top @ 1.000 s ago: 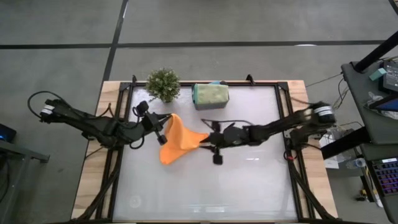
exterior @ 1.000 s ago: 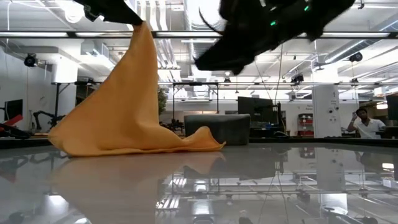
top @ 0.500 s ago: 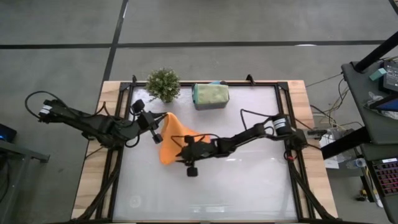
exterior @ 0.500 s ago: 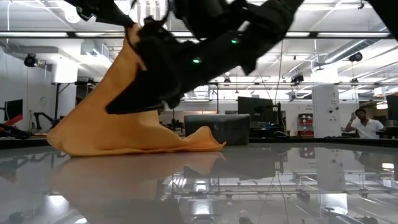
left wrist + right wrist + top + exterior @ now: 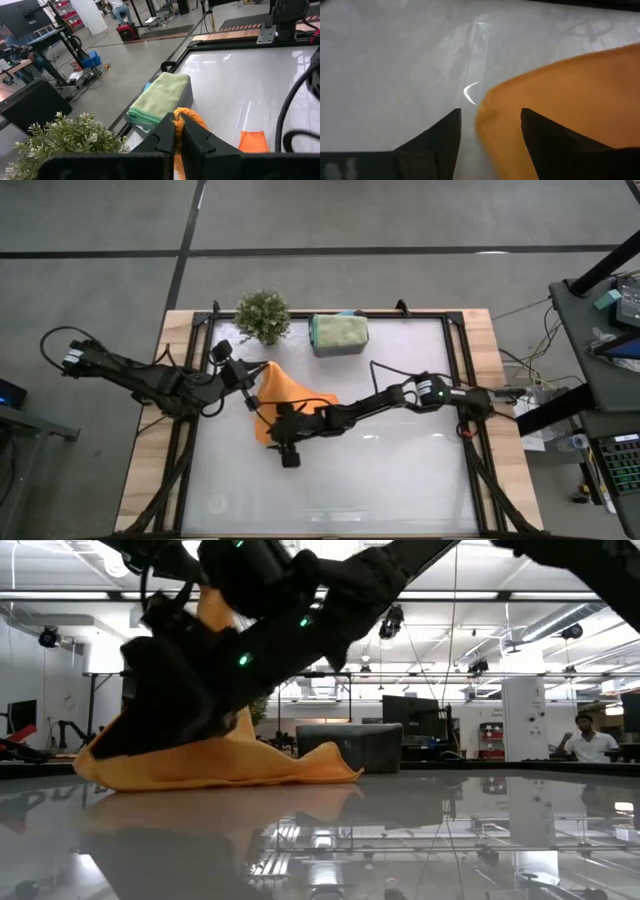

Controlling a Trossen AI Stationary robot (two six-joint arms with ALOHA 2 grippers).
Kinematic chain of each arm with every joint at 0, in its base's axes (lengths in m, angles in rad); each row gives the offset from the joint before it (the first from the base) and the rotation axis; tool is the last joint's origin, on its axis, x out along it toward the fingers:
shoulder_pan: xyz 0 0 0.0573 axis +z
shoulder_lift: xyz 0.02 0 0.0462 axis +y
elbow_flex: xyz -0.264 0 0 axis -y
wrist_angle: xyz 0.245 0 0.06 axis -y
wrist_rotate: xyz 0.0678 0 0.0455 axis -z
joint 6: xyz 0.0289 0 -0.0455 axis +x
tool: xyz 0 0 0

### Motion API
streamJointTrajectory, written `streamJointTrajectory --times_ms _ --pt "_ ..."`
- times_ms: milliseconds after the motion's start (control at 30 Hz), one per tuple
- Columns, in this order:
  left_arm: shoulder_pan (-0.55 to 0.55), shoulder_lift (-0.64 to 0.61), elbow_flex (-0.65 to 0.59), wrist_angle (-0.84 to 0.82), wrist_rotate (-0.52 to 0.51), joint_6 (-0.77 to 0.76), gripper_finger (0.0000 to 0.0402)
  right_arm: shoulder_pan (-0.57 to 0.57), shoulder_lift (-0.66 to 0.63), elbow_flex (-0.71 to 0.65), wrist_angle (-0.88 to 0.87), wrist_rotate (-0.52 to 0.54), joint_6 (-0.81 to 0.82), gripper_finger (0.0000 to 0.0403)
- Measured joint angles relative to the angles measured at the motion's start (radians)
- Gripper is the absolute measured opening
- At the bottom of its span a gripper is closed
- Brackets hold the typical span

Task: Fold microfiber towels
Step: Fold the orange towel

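Observation:
An orange towel (image 5: 290,392) is held up at one corner by my shut left gripper (image 5: 254,387). It falls as a slanted sheet, and its lower edge (image 5: 250,772) lies on the table. My right gripper (image 5: 490,112) reaches across from the right, low over the table. It is open, with one finger on either side of the towel's near-left corner (image 5: 487,102); I cannot tell whether they touch it. A folded green towel (image 5: 160,97) lies on the grey bin (image 5: 338,333) at the far edge. My left gripper pinches a bunched bit of the orange towel's raised corner (image 5: 181,116) between its two fingers, and a small loop of cloth stands out past the tips. The fingers come nearly level from the table's left. The towel hangs below them, with its lower edge on the table.
A small potted plant (image 5: 262,315) stands at the far edge, left of the bin. The right arm (image 5: 400,395) lies low across the table's middle. The near half of the table (image 5: 380,490) is bare. A person (image 5: 590,740) shows far off in the room.
My right gripper has swept toward the table's left edge and down, passing in front of the raised towel to its near-left corner. The towel's raised corner and its lower edge stay where they were.

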Motion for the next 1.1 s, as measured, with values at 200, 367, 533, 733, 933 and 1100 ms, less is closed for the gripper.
streamJointTrajectory --times_ms 200,367,533,733,933,1100 --pt "0.000 0.000 0.000 0.000 0.003 0.000 0.0000 0.000 0.087 0.113 -0.042 -0.001 -0.031 0.0199" --pt "0.000 -0.001 -0.002 -0.001 0.002 0.000 0.0000 0.001 0.136 0.200 -0.104 -0.001 -0.046 0.0167" --pt "0.000 0.000 -0.002 0.000 0.005 0.000 0.0000 0.001 0.170 0.260 -0.147 -0.001 -0.064 0.0080" --pt "0.000 -0.001 -0.004 -0.001 0.023 0.000 0.0000 0.010 0.148 0.253 -0.192 0.014 -0.116 0.0011" --pt "-0.001 -0.027 -0.007 -0.027 0.059 0.004 0.0000 0.034 -0.004 0.202 -0.361 0.036 -0.187 0.0009" --pt "-0.001 -0.074 -0.008 -0.084 0.109 -0.001 0.0000 0.061 -0.246 0.030 -0.460 0.057 -0.200 0.0009"
